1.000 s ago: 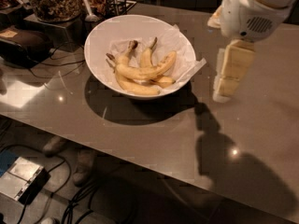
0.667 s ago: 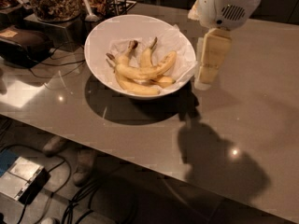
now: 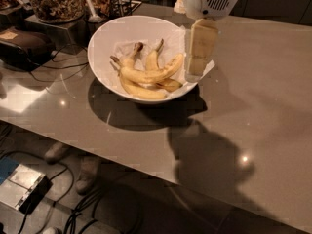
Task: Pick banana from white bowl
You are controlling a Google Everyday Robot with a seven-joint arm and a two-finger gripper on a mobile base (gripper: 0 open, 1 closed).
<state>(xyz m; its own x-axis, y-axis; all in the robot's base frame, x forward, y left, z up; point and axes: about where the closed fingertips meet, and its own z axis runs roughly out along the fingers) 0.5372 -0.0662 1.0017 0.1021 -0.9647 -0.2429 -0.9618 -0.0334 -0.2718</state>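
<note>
Grey and glossy, the bench (image 3: pixel 263 91) lies open to the right of the white bowl (image 3: pixel 100 43), while a jar (image 3: pixel 54 1) and a dark appliance (image 3: pixel 24 43) crowd its left. We see the pincer (image 3: pixel 196 66) above the bowl's right rim, but cannot tell if it is spread or pressed together. The banana (image 3: pixel 151 74) lies inside the bowl across the shorter bananas (image 3: pixel 141 90), its tip just left of the pincer.

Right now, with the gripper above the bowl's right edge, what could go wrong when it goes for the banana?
The gripper hangs at the right rim of the white bowl; descending there, it may hit the rim. The banana lies across shorter bananas, so one could be grabbed or dragged along.
</note>
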